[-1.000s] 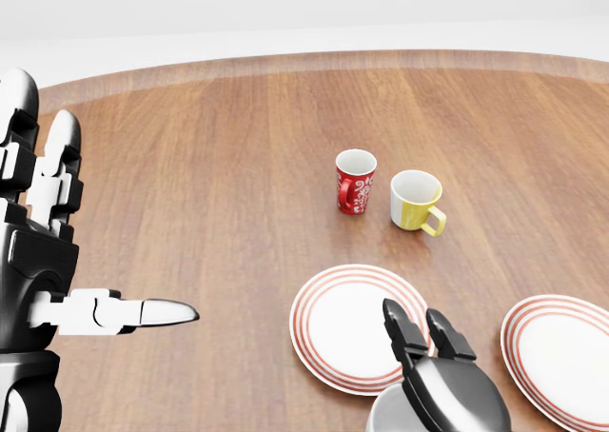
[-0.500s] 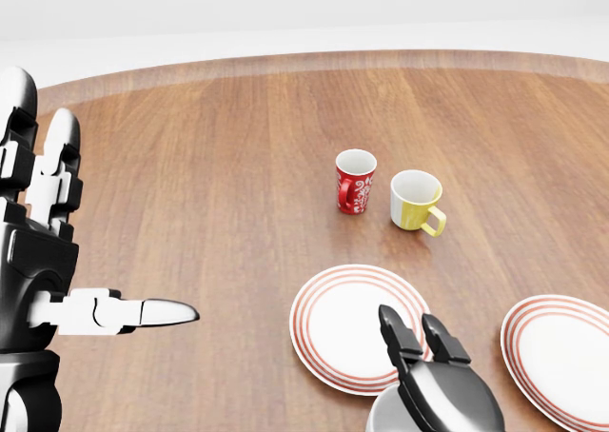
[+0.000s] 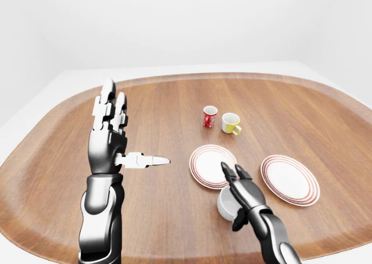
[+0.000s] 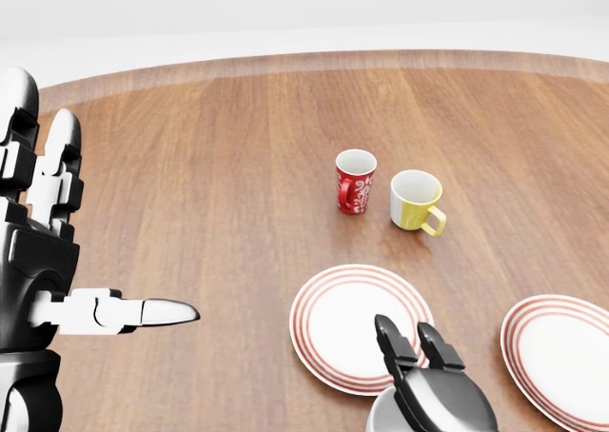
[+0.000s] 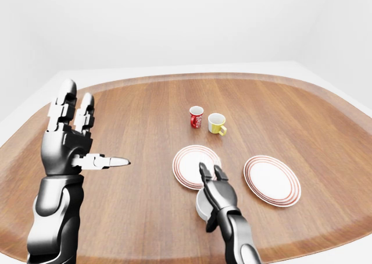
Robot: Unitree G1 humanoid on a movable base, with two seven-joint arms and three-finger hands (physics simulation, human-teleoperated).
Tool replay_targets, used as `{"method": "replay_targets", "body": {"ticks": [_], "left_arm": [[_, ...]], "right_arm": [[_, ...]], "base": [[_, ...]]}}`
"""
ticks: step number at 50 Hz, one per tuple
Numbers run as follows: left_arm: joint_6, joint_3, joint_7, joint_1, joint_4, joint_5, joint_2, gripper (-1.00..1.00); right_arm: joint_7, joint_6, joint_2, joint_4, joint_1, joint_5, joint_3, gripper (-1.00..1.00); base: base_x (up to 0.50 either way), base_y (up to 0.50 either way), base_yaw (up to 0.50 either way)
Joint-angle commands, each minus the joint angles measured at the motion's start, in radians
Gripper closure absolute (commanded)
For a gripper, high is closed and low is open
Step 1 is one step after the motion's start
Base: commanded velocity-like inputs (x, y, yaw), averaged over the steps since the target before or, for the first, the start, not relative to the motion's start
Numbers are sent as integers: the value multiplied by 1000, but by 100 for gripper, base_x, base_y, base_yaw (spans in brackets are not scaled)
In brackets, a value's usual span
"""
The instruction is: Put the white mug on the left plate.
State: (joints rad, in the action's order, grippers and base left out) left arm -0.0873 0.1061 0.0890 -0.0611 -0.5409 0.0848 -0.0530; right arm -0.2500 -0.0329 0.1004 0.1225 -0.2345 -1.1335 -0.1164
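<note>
In the left-eye view, a wide rounded wooden bench [image 3: 174, 107] is seen under a plain white room. The left hand [image 3: 113, 137] is held upright over the bench's left part, fingers spread straight up and the thumb stuck out to the right, nothing in it. The right hand [image 3: 239, 191] is laid over the white mug [image 3: 225, 204], which stands on the bench just below the left plate's [image 3: 213, 165] lower edge. The hand's two upper fingers are stretched along the mug's top toward the plate and the thumb hangs down the mug's right side; the grasp is loose, not closed round the mug. The right plate [image 3: 290, 179], with the same red rings, lies well apart to the right. Above the plates, a red patterned mug [image 3: 210, 117] and a yellow mug [image 3: 231, 123] stand just beside each other.

In the head view, only a sliver of the white mug [image 4: 379, 415] is shown at the bottom edge, under the right hand, whose dark fingertips [image 4: 388, 340] overlap the left plate's lower rim. The yellow mug's handle is turned toward the lower right.

In the right-eye view, the same layout is given: the white mug is seen beneath the right hand, off the left plate, close below it.
</note>
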Motion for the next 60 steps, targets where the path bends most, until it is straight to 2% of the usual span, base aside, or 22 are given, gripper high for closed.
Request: {"method": "replay_targets", "body": {"ticks": [1, 5, 6, 8, 9, 29, 50, 60], "left_arm": [[0, 0, 0, 0, 5, -1, 0, -98], [0, 0, 0, 0, 6, -1, 0, -98], [0, 0, 0, 1, 9, -2, 0, -98], [0, 0, -1, 1, 7, -1, 0, -98], [0, 0, -1, 0, 7, -1, 0, -98], [0, 1, 0, -2, 6, -1, -1, -98], [0, -4, 2, 5, 9, -4, 2, -98], [0, -2, 1, 3, 7, -2, 1, -98]], "right_arm": [[-6, 20, 7, -33, -1, -6, -8, -100], [-15, 29, 9, -31, -6, -4, -9, -100], [-16, 34, 11, -33, -8, -6, -10, -90], [-23, 41, 13, -30, -13, -7, -11, -11], [-27, 47, 12, -20, -22, -1, -13, 100], [-97, 66, 7, 65, -62, 42, -23, 100], [-286, 0, -1, 320, -90, 103, -63, 100], [-329, -10, -1, 371, -83, 101, -67, 100]], "base": [[0, 0, 0], [0, 0, 0], [0, 0, 0], [0, 0, 0], [0, 0, 0], [0, 0, 0], [0, 0, 0], [0, 0, 0]]}}
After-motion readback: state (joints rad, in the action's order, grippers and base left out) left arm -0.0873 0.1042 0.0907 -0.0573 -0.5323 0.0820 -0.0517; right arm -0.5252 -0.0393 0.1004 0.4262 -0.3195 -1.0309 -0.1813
